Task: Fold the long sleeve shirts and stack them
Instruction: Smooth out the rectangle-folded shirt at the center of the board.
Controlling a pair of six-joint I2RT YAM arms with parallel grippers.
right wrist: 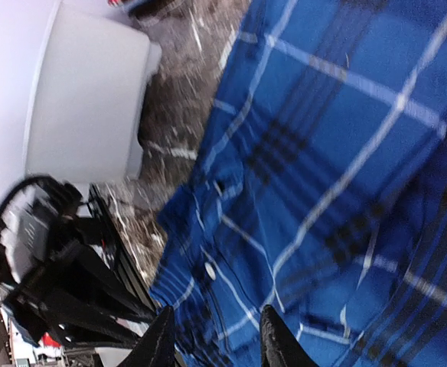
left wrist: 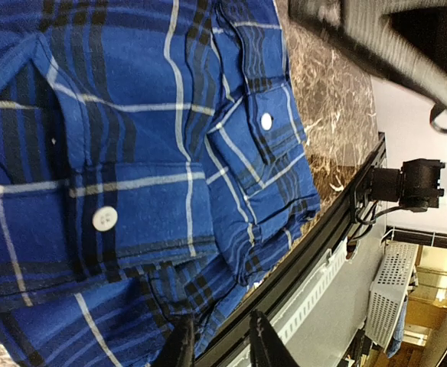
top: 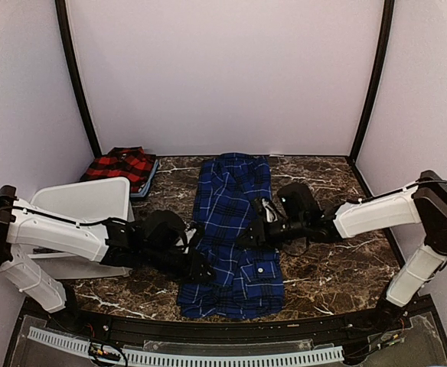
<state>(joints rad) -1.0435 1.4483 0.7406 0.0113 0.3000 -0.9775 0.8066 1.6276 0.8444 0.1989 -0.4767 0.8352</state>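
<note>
The blue shirt [top: 235, 199] lies flat on the marble table [top: 323, 267], just right of the white bin [top: 86, 202], collar end away from me. I cannot pick out its sleeves. The red-and-black shirt [top: 120, 164] sits folded behind the bin; the bin's rim cuts off its near edge, and a pale blue layer peeks out beneath it that I cannot identify.

From above, both grippers are dark shapes over dark cloth, so their tips are lost there. On the wrist views, the left gripper [left wrist: 220, 321], right of the bin at the shirt's near edge, shows its jaws slightly parted with no cloth between them. The right gripper [right wrist: 216, 317], farther right of the bin, is parted too, over cloth. Two white buttons [left wrist: 105, 219] show clearly. A pale patch on the right wrist is too small to read.
</note>
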